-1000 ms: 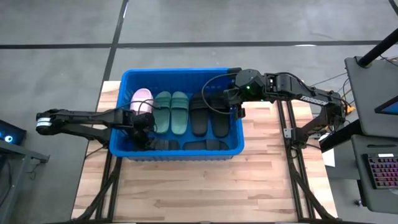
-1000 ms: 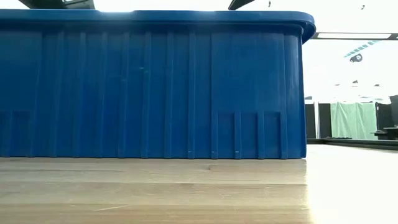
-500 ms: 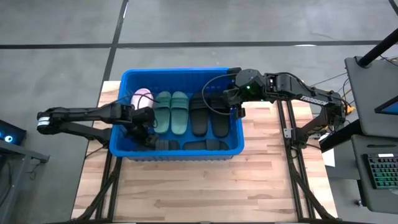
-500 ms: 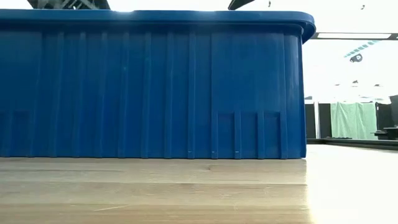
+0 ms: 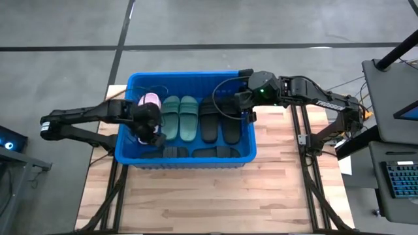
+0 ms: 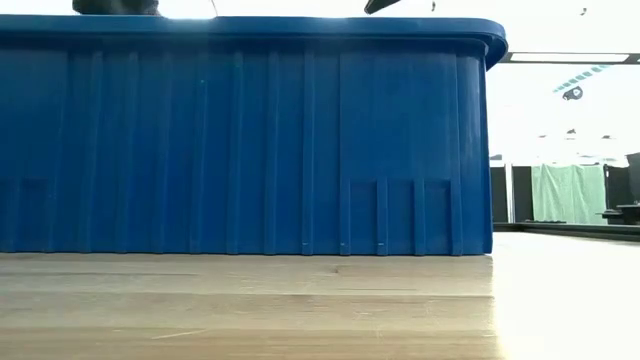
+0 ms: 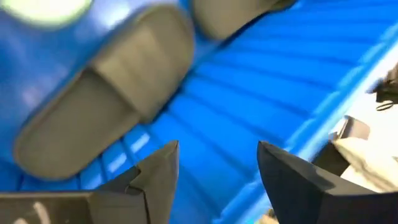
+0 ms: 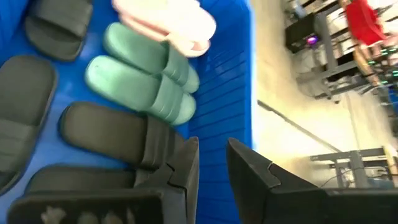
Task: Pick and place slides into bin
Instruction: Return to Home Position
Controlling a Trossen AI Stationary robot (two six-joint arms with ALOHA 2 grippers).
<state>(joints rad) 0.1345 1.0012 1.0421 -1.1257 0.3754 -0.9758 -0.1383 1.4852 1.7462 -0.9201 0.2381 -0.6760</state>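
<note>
The blue bin [image 5: 189, 79] stands on the wooden table and its near wall [image 6: 240, 140] fills the low view. Inside lie two pink slides [image 5: 150, 100], two green slides [image 5: 179, 116], two black slides [image 5: 219, 123] beside them and more black ones along the near wall [image 5: 196, 152]. My left gripper [image 5: 151, 132] hangs open over the bin's left end, above the pink slides, with nothing between its fingers [image 7: 217, 168]. My right gripper [image 5: 246, 109] hovers over the bin's far right part, its fingers [image 8: 214, 163] a little apart and empty.
Bare wooden table [image 5: 196, 196] lies on the near side of the bin. A desk with a keyboard [image 5: 398, 179] stands past the table's right edge. The bin's walls rise high around the slides.
My left gripper has risen from low inside the bin's left end to above the slides, staying open and empty. The slides in the bin lie as before.
</note>
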